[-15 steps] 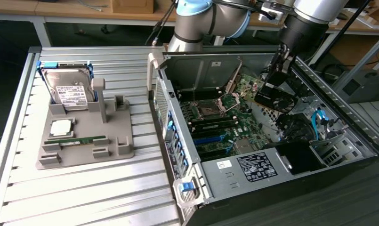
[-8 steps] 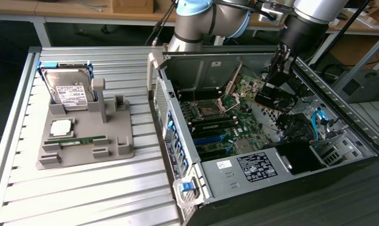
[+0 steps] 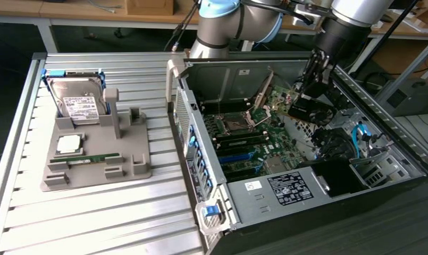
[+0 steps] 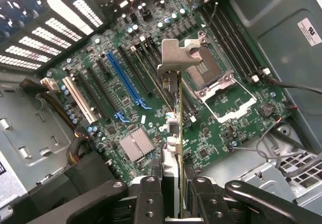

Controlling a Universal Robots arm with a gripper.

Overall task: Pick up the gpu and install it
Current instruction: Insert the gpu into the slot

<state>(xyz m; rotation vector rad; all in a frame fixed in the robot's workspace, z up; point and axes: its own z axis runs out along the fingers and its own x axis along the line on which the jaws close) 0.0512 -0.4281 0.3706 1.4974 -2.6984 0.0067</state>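
The gpu (image 3: 311, 110), a dark card with a round black fan, hangs tilted inside the open computer case (image 3: 199, 133), above the green motherboard (image 3: 249, 138). My gripper (image 3: 308, 90) comes down from above and is shut on the card's upper edge. In the wrist view the gpu (image 4: 179, 118) is seen edge-on between my fingers (image 4: 151, 196), its silver end bracket (image 4: 177, 55) pointing away from the camera. Below it lie the motherboard's expansion slots, among them a blue slot (image 4: 123, 80). The card is clear of the board.
The open CPU socket (image 4: 216, 83) and several memory slots lie beside the card. Cables (image 3: 359, 138) and drive bays fill the case's exterior-view right. On the slatted table, a grey fixture (image 3: 125, 170) holds a hard drive (image 3: 79, 101), a RAM stick (image 3: 86, 158) and a CPU chip (image 3: 68, 142).
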